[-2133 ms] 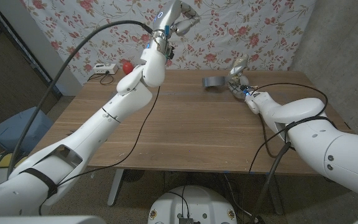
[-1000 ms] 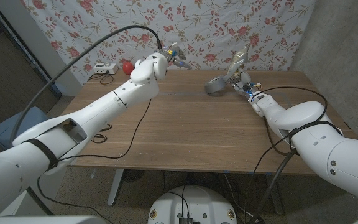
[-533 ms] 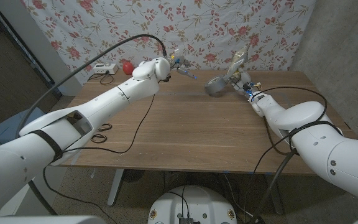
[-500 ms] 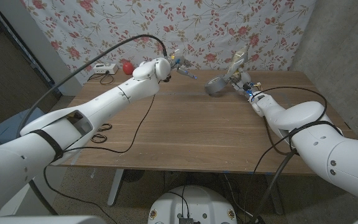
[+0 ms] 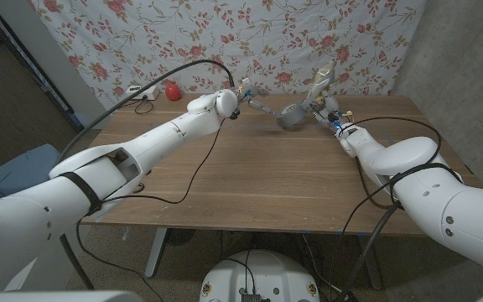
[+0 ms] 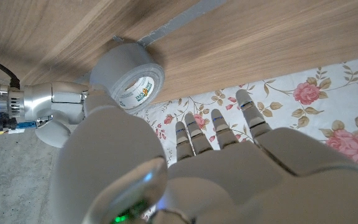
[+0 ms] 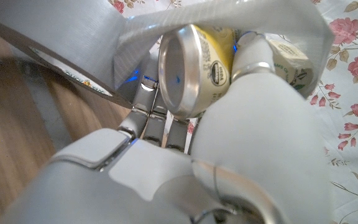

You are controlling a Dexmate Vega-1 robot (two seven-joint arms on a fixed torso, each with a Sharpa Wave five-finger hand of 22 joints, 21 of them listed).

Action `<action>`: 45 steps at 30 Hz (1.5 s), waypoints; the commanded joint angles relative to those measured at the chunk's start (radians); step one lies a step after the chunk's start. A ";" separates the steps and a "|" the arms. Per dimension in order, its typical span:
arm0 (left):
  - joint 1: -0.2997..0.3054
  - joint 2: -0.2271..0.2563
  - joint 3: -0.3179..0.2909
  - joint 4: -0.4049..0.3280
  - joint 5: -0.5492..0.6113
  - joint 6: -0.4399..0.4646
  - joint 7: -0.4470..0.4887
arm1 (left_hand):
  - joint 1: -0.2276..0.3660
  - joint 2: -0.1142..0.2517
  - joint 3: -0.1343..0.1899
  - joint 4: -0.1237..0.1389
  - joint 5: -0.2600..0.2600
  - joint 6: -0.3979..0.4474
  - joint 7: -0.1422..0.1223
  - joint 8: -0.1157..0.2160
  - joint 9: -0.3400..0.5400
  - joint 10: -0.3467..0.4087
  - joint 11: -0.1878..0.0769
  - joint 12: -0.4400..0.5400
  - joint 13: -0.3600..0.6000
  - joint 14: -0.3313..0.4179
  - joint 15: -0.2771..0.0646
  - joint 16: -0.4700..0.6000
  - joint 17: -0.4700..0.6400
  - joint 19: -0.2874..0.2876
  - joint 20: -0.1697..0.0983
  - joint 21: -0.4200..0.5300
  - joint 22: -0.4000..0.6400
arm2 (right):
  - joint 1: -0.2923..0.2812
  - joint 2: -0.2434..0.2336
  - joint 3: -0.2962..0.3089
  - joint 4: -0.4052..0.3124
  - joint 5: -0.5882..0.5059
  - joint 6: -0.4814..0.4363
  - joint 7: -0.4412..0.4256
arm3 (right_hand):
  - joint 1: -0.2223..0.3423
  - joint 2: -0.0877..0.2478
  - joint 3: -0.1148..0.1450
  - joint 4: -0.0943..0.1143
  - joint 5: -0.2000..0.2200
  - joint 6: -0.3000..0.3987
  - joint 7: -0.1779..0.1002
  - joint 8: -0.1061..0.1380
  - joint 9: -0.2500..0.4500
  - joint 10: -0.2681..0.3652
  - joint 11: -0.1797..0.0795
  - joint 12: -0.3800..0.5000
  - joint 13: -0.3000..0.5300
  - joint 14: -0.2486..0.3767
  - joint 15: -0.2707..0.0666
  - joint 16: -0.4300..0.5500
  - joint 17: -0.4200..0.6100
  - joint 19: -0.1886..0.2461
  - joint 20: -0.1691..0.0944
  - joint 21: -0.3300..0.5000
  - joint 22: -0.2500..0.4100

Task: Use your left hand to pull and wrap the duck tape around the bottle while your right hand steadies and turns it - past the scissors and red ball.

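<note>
The right hand (image 7: pixel 229 124) covers most of the yellow-labelled metal bottle (image 7: pixel 194 65). The grey duct tape roll (image 7: pixel 55 37) is cut off at the picture's edge.

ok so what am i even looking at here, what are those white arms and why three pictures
It is a robot with two white arms, each ending in a hand with fingers, standing at a wooden table.

The wide picture comes from a camera on its head, looking down. The other two come from cameras on its wrists, looking along the back of each hand, so they appear turned around.

The right hand holds a metal bottle with a yellow label. A strip of grey tape runs from the tape roll over it. The roll hangs by its tape beside that hand.

The left hand reaches toward the roll with fingers spread, holding nothing.

A red ball and a white power strip lie at the far left edge. A flowered cloth hangs behind.
</note>
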 commanded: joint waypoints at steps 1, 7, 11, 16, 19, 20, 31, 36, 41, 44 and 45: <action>-0.016 -0.093 0.026 0.218 -0.114 -0.236 0.120 | 0.000 -0.011 -0.023 0.003 0.025 -0.044 -0.006 0.003 0.003 -0.036 0.004 -0.001 -0.007 -0.022 0.009 0.002 -0.001 -0.001 0.004 -0.004 0.002 | 0.014 0.008 0.022 0.000 -0.031 -0.011 -0.050 | 0.113 0.197 0.260 0.178 0.009 0.120 0.063 -0.002 0.005 0.259 -0.088 0.083 0.213 0.473 -0.321 0.215 0.289 -0.011 -0.026 0.001 0.002; -0.041 -0.158 0.043 0.359 -0.153 -0.325 0.131 | -0.009 -0.015 -0.040 0.008 0.042 -0.028 -0.008 0.016 0.003 -0.027 0.003 0.011 -0.014 -0.019 0.012 0.007 -0.001 0.000 0.005 -0.007 0.003 | 0.018 0.010 0.035 0.000 -0.047 -0.013 -0.072 | 0.109 0.197 0.262 0.175 0.009 0.122 0.062 -0.007 0.006 0.258 -0.089 0.084 0.217 0.474 -0.321 0.217 0.289 -0.013 -0.026 0.001 0.002; -0.070 -0.210 0.070 0.470 -0.163 -0.392 0.130 | -0.015 -0.015 -0.051 0.012 0.053 -0.042 -0.004 0.014 0.002 -0.040 0.003 0.009 -0.018 -0.026 0.014 0.007 -0.001 0.001 0.004 -0.008 0.003 | 0.021 0.011 0.044 0.000 -0.052 -0.016 -0.083 | 0.108 0.196 0.264 0.174 0.009 0.122 0.062 -0.009 0.006 0.257 -0.092 0.083 0.218 0.476 -0.321 0.218 0.289 -0.014 -0.027 0.001 0.002; -0.102 -0.270 0.109 0.585 -0.153 -0.467 0.161 | 0.010 -0.005 -0.051 0.003 0.066 -0.043 -0.015 0.018 0.002 -0.042 -0.010 0.012 -0.025 -0.029 0.014 0.009 -0.002 0.004 0.002 -0.009 0.003 | 0.023 0.013 0.052 0.000 -0.061 -0.017 -0.101 | 0.106 0.196 0.266 0.172 0.009 0.124 0.063 -0.011 0.006 0.257 -0.090 0.082 0.217 0.477 -0.321 0.219 0.289 -0.015 -0.028 0.001 0.002; -0.114 -0.300 0.129 0.639 -0.145 -0.502 0.200 | 0.083 0.030 -0.035 -0.023 0.086 -0.035 -0.030 0.026 0.001 -0.036 -0.019 0.020 -0.038 -0.024 0.005 0.016 -0.005 0.021 0.002 -0.006 0.003 | 0.025 0.015 0.060 0.000 -0.066 -0.020 -0.115 | 0.105 0.196 0.267 0.171 0.009 0.126 0.064 -0.012 0.007 0.258 -0.090 0.083 0.219 0.477 -0.321 0.220 0.289 -0.015 -0.028 0.001 0.002; -0.119 -0.313 0.133 0.663 -0.147 -0.514 0.208 | 0.103 0.040 -0.030 -0.029 0.089 -0.033 -0.034 0.027 0.001 -0.036 -0.018 0.021 -0.042 -0.020 0.000 0.018 -0.006 0.026 0.002 -0.006 0.003 | 0.025 0.016 0.062 0.000 -0.068 -0.020 -0.117 | 0.104 0.196 0.267 0.171 0.009 0.127 0.063 -0.013 0.007 0.261 -0.091 0.082 0.216 0.477 -0.321 0.220 0.289 -0.015 -0.028 0.001 0.002; -0.189 -0.416 0.228 0.811 -0.121 -0.502 0.240 | 0.172 0.099 -0.030 -0.041 0.078 0.121 0.003 0.068 0.000 0.094 -0.011 0.069 -0.068 0.005 -0.024 0.034 -0.009 0.050 -0.003 -0.007 0.001 | 0.023 0.011 0.070 0.000 -0.057 -0.016 -0.093 | 0.098 0.196 0.272 0.167 0.008 0.129 0.061 -0.019 0.009 0.261 -0.090 0.080 0.216 0.477 -0.321 0.222 0.289 -0.018 -0.029 0.001 0.002; -0.176 -0.352 0.279 0.616 -0.038 -0.336 0.212 | 0.166 0.122 -0.048 -0.026 0.029 0.305 0.018 0.106 -0.002 0.259 -0.010 0.116 -0.079 0.078 -0.070 0.062 -0.019 0.059 -0.007 -0.008 0.001 | 0.019 0.006 0.061 0.000 -0.041 -0.011 -0.067 | 0.095 0.196 0.274 0.166 0.008 0.131 0.060 -0.021 0.010 0.261 -0.090 0.078 0.216 0.476 -0.321 0.222 0.289 -0.019 -0.029 0.001 0.002; -0.195 -0.393 0.320 0.654 0.005 -0.290 0.179 | 0.179 0.143 -0.049 -0.024 -0.006 0.410 0.006 0.115 -0.005 0.358 -0.039 0.132 -0.088 0.167 -0.135 0.090 -0.029 0.076 -0.021 -0.001 0.002 | 0.015 0.002 0.052 0.000 -0.035 -0.006 -0.054 | 0.093 0.195 0.275 0.164 0.007 0.131 0.060 -0.023 0.010 0.260 -0.089 0.078 0.217 0.475 -0.321 0.222 0.289 -0.020 -0.030 0.001 0.002; -0.194 -0.429 0.343 0.709 0.027 -0.288 0.231 | 0.210 0.178 -0.031 -0.032 -0.032 0.499 -0.003 0.123 -0.006 0.445 -0.048 0.143 -0.092 0.217 -0.164 0.102 -0.036 0.088 -0.030 0.008 0.004 | 0.013 -0.002 0.046 0.000 -0.031 -0.003 -0.044 | 0.092 0.195 0.276 0.163 0.007 0.130 0.058 -0.025 0.010 0.261 -0.088 0.077 0.216 0.475 -0.321 0.222 0.289 -0.020 -0.031 0.001 0.001; -0.192 -0.433 0.351 0.713 0.037 -0.280 0.249 | 0.240 0.200 -0.013 -0.045 -0.047 0.549 -0.005 0.128 -0.006 0.495 -0.049 0.148 -0.093 0.262 -0.189 0.115 -0.038 0.100 -0.040 0.016 0.004 | 0.013 -0.002 0.044 0.000 -0.030 -0.003 -0.043 | 0.091 0.195 0.277 0.163 0.007 0.131 0.059 -0.025 0.011 0.261 -0.090 0.077 0.217 0.475 -0.321 0.222 0.289 -0.020 -0.030 0.001 0.001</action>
